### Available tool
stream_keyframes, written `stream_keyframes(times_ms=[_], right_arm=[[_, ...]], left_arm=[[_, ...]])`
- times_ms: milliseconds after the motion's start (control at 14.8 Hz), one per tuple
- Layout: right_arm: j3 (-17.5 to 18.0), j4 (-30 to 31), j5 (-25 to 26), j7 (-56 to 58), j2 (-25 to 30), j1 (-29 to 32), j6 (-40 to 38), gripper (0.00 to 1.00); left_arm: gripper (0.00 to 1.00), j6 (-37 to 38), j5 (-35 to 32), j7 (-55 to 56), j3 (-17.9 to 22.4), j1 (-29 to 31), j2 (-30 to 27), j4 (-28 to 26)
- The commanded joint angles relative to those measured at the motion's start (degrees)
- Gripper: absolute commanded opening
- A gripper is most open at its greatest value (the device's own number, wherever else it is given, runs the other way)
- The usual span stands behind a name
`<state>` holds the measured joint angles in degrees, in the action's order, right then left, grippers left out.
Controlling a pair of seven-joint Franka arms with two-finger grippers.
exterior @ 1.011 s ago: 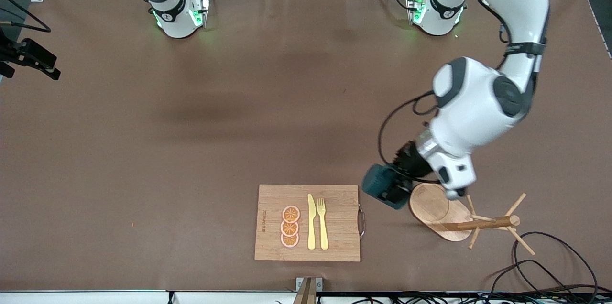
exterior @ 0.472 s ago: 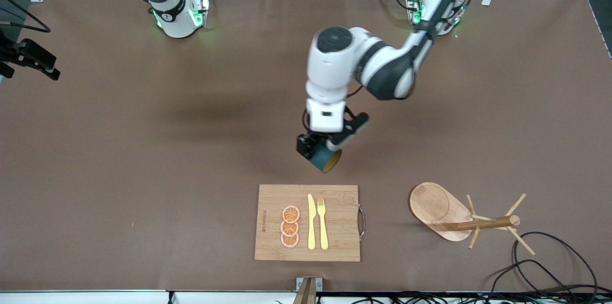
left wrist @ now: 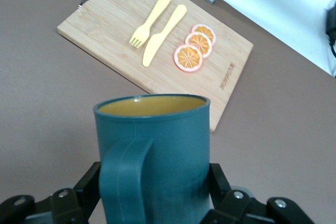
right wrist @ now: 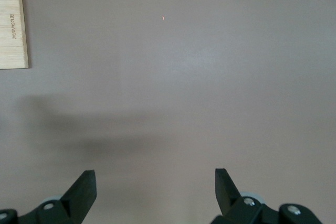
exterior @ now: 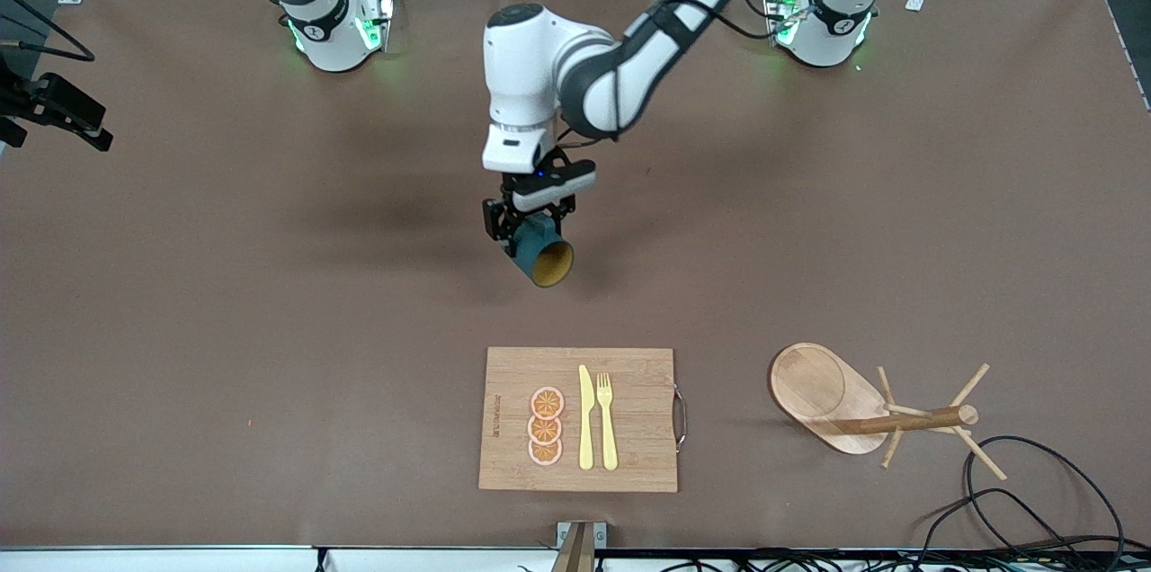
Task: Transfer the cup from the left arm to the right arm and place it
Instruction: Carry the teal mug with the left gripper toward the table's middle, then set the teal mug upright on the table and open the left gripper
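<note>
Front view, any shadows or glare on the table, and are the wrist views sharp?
Front view: soft broad shadows darken the table under the arms, no glare. Left wrist view: cup and cutting board both crisp. Right wrist view: a soft shadow band, the right tool sharp.

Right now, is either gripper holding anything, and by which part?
The left gripper holds the cup by its lower body, fingers either side. The right gripper is open, empty.
</note>
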<state>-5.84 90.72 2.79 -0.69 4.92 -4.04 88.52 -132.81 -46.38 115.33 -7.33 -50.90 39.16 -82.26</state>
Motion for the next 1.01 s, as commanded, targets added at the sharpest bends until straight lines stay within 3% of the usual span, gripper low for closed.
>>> stream_keyframes(times_ms=[0,607,944], right_arm=[[0.3,1.74,0.55,0.25,1.24,0.44,0.69,1.0],[0.21,1.74,0.55,0.25,1.24,0.44,0.78,1.0],[0.21,1.83,0.55,0.25,1.24,0.53,0.78,1.0]], left_arm=[[0.72,0.63,-10.35,4.71,0.82,-3.4,3.1,0.44],[0.72,5.45,-37.61,14.39,1.0,-9.91,10.58,0.53],[0.73,9.76,-44.3,17.48,1.18,-13.52,13.74,0.44]])
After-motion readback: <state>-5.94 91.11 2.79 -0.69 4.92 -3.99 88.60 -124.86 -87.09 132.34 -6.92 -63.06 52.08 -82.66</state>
